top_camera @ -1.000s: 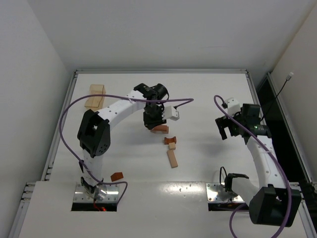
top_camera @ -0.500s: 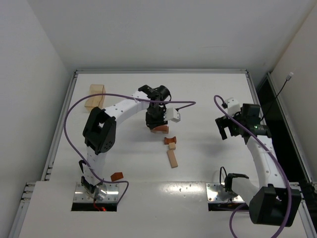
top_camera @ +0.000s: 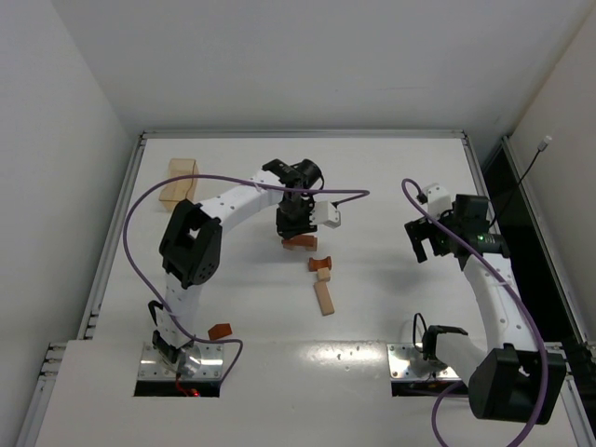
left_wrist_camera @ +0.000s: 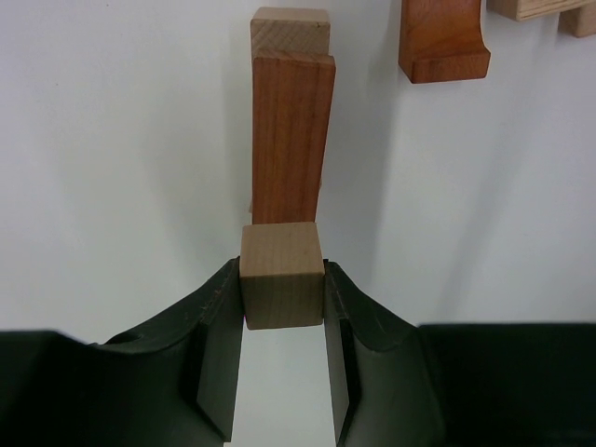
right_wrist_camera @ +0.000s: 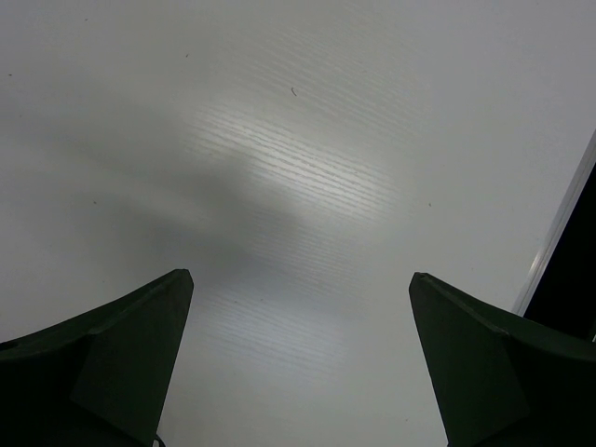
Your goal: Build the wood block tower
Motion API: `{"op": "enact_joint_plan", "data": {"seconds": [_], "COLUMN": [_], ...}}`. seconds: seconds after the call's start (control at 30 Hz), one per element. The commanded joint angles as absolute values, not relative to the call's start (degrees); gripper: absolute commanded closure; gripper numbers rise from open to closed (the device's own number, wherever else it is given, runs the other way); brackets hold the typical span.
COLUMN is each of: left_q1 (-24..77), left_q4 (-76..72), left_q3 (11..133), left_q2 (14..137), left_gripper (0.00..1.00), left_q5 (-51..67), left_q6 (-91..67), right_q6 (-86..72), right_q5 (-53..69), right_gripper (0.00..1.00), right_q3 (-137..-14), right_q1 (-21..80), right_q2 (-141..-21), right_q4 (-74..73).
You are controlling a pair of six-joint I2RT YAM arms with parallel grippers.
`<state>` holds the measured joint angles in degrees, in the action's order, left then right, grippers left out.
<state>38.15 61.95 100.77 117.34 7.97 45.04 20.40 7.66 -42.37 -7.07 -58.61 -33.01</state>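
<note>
- The left gripper [left_wrist_camera: 282, 289] is seen clamped on a pale tan cube [left_wrist_camera: 282, 265]. Its two dark fingers [left_wrist_camera: 219, 335] are pressed against the cube's side faces, and the rest of the gripper is cut off by the lower edge of the wrist view.
- Whether the cube rests on the table [top_camera: 391, 177] or is held just above it cannot be told.
- A reddish-brown bar [left_wrist_camera: 291, 138] lies at 12 o'clock from the cube. Whether the two touch cannot be made out.
- A pale block [left_wrist_camera: 290, 28] is mostly hidden behind the bar's far end.
- At 1 o'clock in the left wrist view, a reddish curved piece [left_wrist_camera: 443, 42] is cut off by the top edge. Of the pale pieces [left_wrist_camera: 545, 7] in the corner, only slivers are shown.
- From overhead, the cube is hidden under the left gripper near the table's middle. A pale bar [top_camera: 324, 298] is seen at 5 o'clock from it.
- A small reddish piece [top_camera: 220, 331] lies at 7 o'clock on the table, too small for its shape to be told.
- Pale wooden pieces [top_camera: 179, 182] are set at the 10 o'clock corner.
- The right gripper [right_wrist_camera: 298, 279] is held at 3 o'clock with its jaws wide apart. Only bare table is shown between its fingertips.
</note>
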Motion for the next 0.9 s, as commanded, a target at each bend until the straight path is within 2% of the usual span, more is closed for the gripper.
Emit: {"op": "enact_joint_plan", "data": {"seconds": [0.0, 0.87], "left_q1": [37.6, 37.6], "left_q4": [61.3, 60.7], "left_q3": [103.2, 103.2], "left_q2": [117.8, 119.9], "left_gripper": [0.86, 0.81], "left_q5": [8.0, 8.0], "left_q6": [46.5, 47.0], "right_q6": [20.1, 20.1], "right_q5": [7.6, 8.1], "right_gripper": [0.0, 0.0], "right_q3": [-43.7, -43.7], "right_q1": [-7.5, -8.5], "right_q2": [-58.6, -59.2], "right_q4": [-31.0, -30.5]}}
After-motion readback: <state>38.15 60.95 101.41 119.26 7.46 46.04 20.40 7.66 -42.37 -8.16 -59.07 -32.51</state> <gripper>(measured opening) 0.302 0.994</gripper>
